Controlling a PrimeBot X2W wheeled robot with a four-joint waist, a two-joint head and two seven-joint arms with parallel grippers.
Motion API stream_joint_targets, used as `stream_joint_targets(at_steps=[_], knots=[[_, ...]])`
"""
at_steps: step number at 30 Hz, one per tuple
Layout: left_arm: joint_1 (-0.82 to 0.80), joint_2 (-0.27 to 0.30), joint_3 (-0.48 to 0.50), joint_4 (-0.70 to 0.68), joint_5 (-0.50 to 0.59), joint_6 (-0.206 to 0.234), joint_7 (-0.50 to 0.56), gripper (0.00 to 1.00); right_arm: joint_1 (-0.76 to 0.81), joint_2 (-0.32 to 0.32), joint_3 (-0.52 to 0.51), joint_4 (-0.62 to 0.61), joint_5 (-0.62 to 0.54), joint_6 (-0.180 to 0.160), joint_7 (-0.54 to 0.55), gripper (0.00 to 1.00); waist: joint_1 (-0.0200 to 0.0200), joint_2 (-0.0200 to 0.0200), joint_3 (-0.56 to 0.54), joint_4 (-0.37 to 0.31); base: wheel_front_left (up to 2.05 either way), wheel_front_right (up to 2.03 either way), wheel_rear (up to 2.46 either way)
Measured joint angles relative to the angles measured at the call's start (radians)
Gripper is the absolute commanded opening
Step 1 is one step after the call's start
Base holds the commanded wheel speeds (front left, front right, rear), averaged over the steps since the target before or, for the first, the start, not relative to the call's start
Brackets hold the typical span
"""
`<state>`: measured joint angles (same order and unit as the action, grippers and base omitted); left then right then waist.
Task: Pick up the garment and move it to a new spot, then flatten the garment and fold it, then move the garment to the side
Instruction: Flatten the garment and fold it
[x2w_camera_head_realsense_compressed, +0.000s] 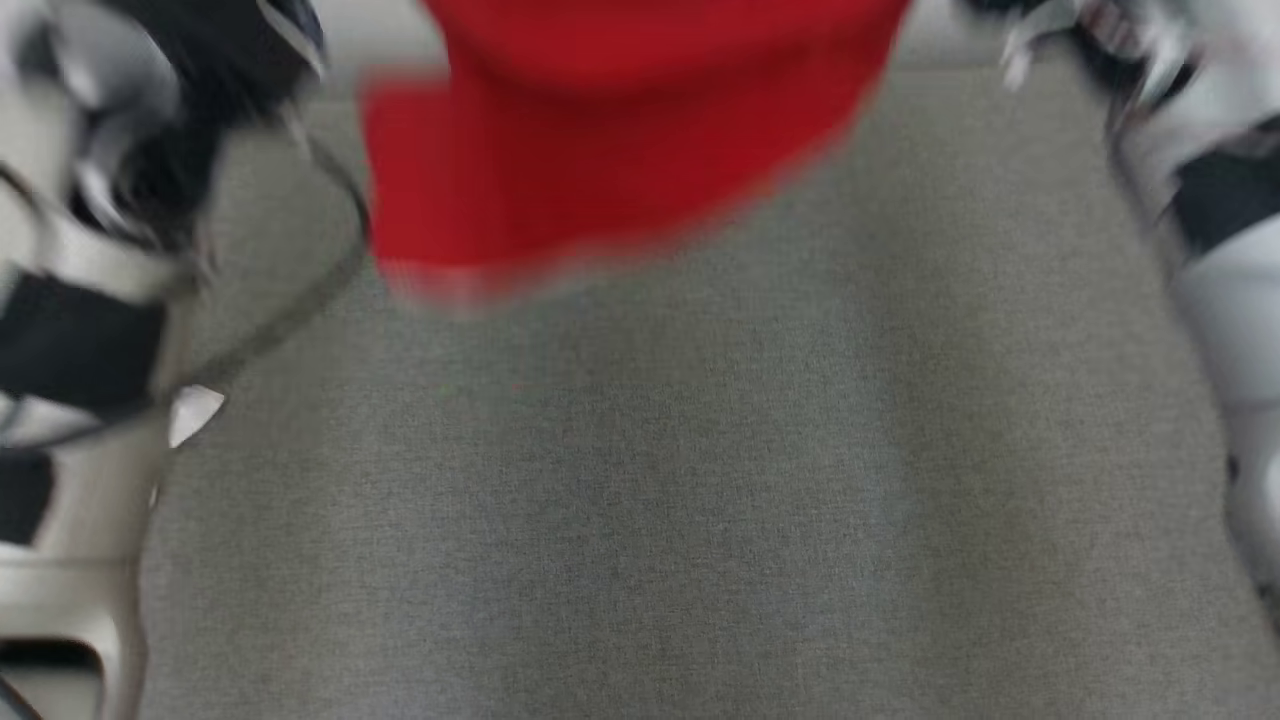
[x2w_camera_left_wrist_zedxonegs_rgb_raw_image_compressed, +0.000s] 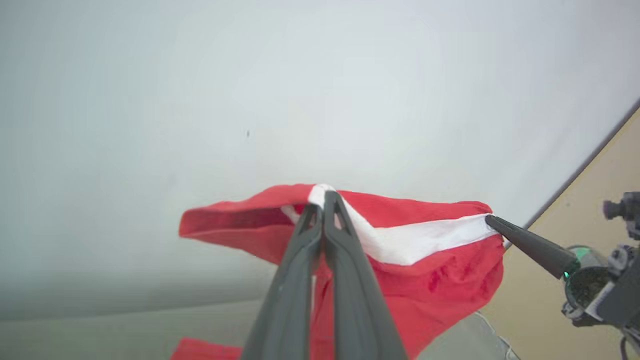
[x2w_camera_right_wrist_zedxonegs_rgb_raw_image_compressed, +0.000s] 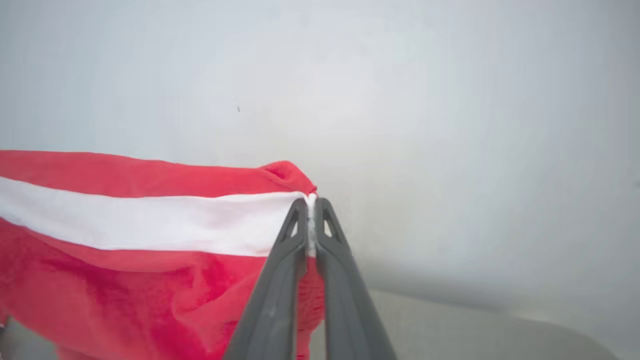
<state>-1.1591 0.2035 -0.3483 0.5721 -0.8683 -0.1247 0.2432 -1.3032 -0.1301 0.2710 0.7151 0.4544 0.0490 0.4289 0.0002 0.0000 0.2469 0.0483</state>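
Left gripper (x2w_camera_left_wrist_zedxonegs_rgb_raw_image_compressed: 324, 199) and right gripper (x2w_camera_right_wrist_zedxonegs_rgb_raw_image_compressed: 311, 202), each clamped on the white band (x2w_camera_right_wrist_zedxonegs_rgb_raw_image_compressed: 150, 220) of the red garment (x2w_camera_right_wrist_zedxonegs_rgb_raw_image_compressed: 125, 165); the garment is stretched between the 2 grippers, suspended above the grey surface (x2w_camera_head_realsense_compressed: 700, 500).

Right gripper (x2w_camera_right_wrist_zedxonegs_rgb_raw_image_compressed: 311, 202) pinched on the white band of a red garment (x2w_camera_right_wrist_zedxonegs_rgb_raw_image_compressed: 125, 280) hanging leftward.

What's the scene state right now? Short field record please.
garment: red, with white band
left gripper: shut on the white band
right gripper: shut on the band, further along
garment pose: held up, band spanning the two grippers, rest hanging
below: grey surface
task stage: not yet flattened or folded
head view: motion-blurred
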Motion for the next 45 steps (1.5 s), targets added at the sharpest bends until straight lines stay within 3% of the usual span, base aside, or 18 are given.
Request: stream_joint_targets(at_steps=[3,6,13,24,34,44,45], knots=[[-0.074,0.007,0.04,-0.106,-0.028,0.0,-0.056,0.0,-0.098,0.006,-0.012,-0.086,-0.018,-0.004,-0.119,0.0,-0.0004,-0.0002,0.041,-0.004,0.0,0.0,0.0],[-0.006,0.017,0.032,-0.131,-0.062,0.0,-0.077,0.0,-0.057,0.014,0.002,-0.069,-0.019,0.03,-0.194,0.0,-0.0002,-0.0001,0.077,-0.005,0.0,0.0,0.0],[0.412,0.019,-0.111,-0.069,-0.083,0.0,-0.099,0.0,0.399,0.018,0.031,-0.003,0.017,0.057,-0.31,0.0,-0.0003,0.0003,0.071,-0.001,0.0,0.0,0.0],[0.585,0.044,-0.25,-0.102,-0.049,0.0,-0.148,0.0,0.689,-0.01,0.042,-0.047,0.04,0.067,-0.435,0.0,-0.0003,0.0001,-0.006,0.011,0.0,0.0,0.0],[0.768,0.056,-0.317,-0.112,-0.019,0.0,-0.191,0.0,0.896,-0.084,0.042,-0.087,0.079,0.074,-0.466,0.0,-0.0005,0.0,-0.109,0.021,0.0,0.0,0.0],[0.83,0.04,-0.365,-0.104,-0.002,0.002,-0.198,0.0,0.99,-0.088,0.086,-0.102,0.088,0.074,-0.436,0.0,-0.0004,-0.0001,-0.168,0.05,0.0,0.0,0.0],[0.831,0.04,-0.366,-0.102,0.001,0.004,-0.201,0.45,0.99,-0.088,0.087,-0.105,0.088,0.074,-0.435,0.22,-0.0004,-0.0001,-0.172,0.052,0.0,0.0,0.0]])
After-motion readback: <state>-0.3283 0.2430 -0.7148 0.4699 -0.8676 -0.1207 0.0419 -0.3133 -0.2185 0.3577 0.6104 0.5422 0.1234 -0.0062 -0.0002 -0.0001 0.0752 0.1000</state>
